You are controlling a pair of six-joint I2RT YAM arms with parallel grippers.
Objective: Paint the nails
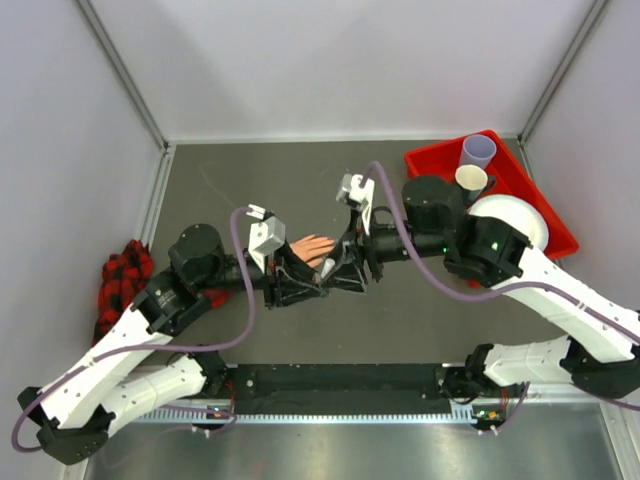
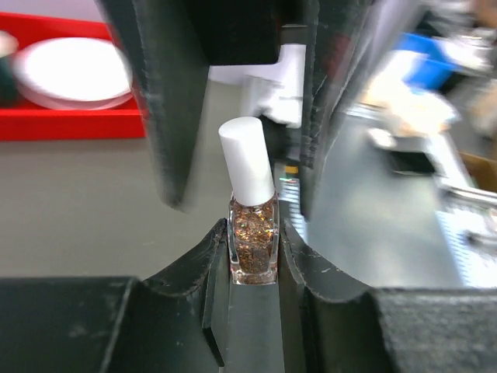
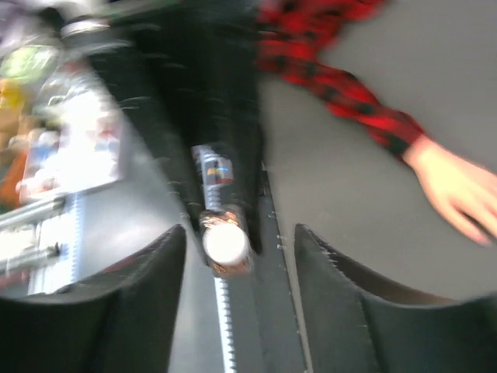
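My left gripper point(image 2: 252, 227) is shut on a small nail polish bottle point(image 2: 253, 247) with copper glitter and a white cap point(image 2: 247, 159), held upright. My right gripper point(image 3: 241, 233) is open, with its fingers point(image 2: 167, 109) on either side of the cap and apart from it; the cap point(image 3: 225, 245) shows end-on between them. In the top view the two grippers, left point(image 1: 298, 283) and right point(image 1: 338, 268), meet mid-table just in front of the peach mannequin hand point(image 1: 313, 248). The hand point(image 3: 458, 190) and its plaid sleeve point(image 3: 334, 85) lie on the table. The nails are too blurred to make out.
A red tray point(image 1: 525, 180) at the back right holds a white plate point(image 1: 525, 225) and two cups point(image 1: 478, 152). A bunched red-and-black plaid cloth point(image 1: 125, 275) lies at the left wall. Metal frame posts stand at the back corners.
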